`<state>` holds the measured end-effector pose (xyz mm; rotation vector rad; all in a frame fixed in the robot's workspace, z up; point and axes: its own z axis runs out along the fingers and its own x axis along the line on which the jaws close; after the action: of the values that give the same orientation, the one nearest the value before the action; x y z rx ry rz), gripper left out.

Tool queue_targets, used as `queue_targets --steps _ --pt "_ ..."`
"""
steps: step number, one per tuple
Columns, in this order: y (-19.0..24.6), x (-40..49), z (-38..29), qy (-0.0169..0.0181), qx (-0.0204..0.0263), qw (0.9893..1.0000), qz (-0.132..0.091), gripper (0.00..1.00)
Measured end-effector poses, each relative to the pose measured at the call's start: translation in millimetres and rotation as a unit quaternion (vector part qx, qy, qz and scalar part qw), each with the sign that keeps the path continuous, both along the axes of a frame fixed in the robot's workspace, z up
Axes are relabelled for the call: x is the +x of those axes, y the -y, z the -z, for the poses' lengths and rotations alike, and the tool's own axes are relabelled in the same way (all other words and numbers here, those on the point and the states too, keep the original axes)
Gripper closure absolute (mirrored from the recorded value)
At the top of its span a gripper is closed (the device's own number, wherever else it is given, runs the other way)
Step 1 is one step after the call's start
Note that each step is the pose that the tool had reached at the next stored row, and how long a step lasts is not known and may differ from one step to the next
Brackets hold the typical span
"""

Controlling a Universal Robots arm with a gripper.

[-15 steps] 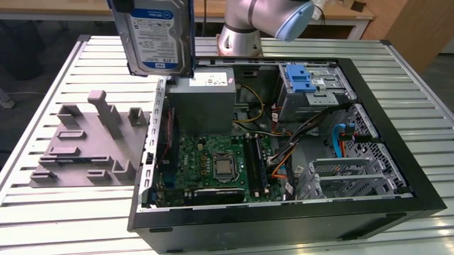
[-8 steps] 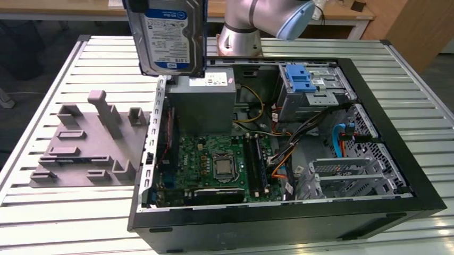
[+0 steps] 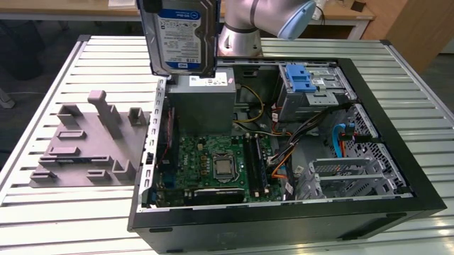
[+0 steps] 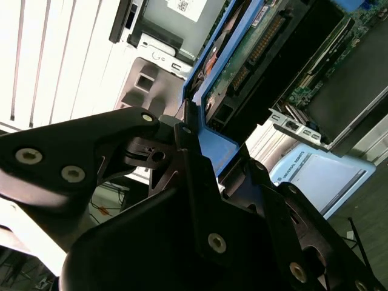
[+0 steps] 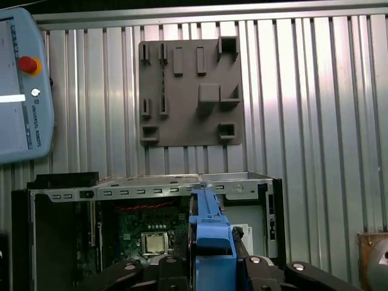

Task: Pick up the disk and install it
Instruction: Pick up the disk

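The disk (image 3: 177,34) hangs upright in the air above the rear corner of the open computer case (image 3: 284,133), on the exterior view's left, with its blue-and-white label facing the camera. In the second wrist view my gripper (image 4: 200,130) is shut on the disk's blue bracket (image 4: 212,142), and the disk's green circuit-board side (image 4: 254,48) shows beyond it. In the first wrist view the blue edge of the disk (image 5: 209,230) stands between the black fingers (image 5: 267,270), above the case's rim (image 5: 151,180).
Inside the case are a grey box with a white sticker (image 3: 201,103), a motherboard (image 3: 220,164) and a metal drive cage with a blue latch (image 3: 301,79). A grey fixture plate (image 3: 85,143) lies on the slatted table beside the case. A teach pendant (image 5: 21,85) rests nearby.
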<state>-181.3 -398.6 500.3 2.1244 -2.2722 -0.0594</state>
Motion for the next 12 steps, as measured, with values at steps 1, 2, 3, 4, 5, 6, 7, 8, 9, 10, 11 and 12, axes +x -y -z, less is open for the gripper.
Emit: queue_targets --steps 1,2,3,4,5,6,7,8,9,10,11,12 --pt "0.0 0.8 0.0 0.0000 0.0000 1.0000 0.000 0.64" --pt "0.1 0.9 0.0 0.0000 0.0000 1.0000 0.000 0.64" --pt "0.0 0.9 0.0 0.0001 0.0001 1.0000 0.000 0.64" --pt "0.0 0.9 0.1 0.0001 0.0001 1.0000 0.000 0.64" --pt "0.0 1.0 0.0 0.0000 0.0000 1.0000 0.000 0.64" --pt "0.0 1.1 0.0 0.0000 0.0001 1.0000 0.000 0.64" --pt "0.0 1.1 0.0 0.0000 0.0000 1.0000 0.000 0.64" --pt "0.0 1.1 0.0 0.0000 0.0001 1.0000 0.000 0.64" --pt "0.0 1.1 0.0 0.0000 0.0000 1.0000 0.000 0.64" --pt "0.0 1.1 0.0 0.0000 0.0001 1.0000 0.000 0.64" --pt "0.0 1.1 0.0 0.0000 0.0000 1.0000 0.000 0.64" --pt "0.0 1.1 0.0 0.0000 0.0000 1.0000 0.000 0.64"
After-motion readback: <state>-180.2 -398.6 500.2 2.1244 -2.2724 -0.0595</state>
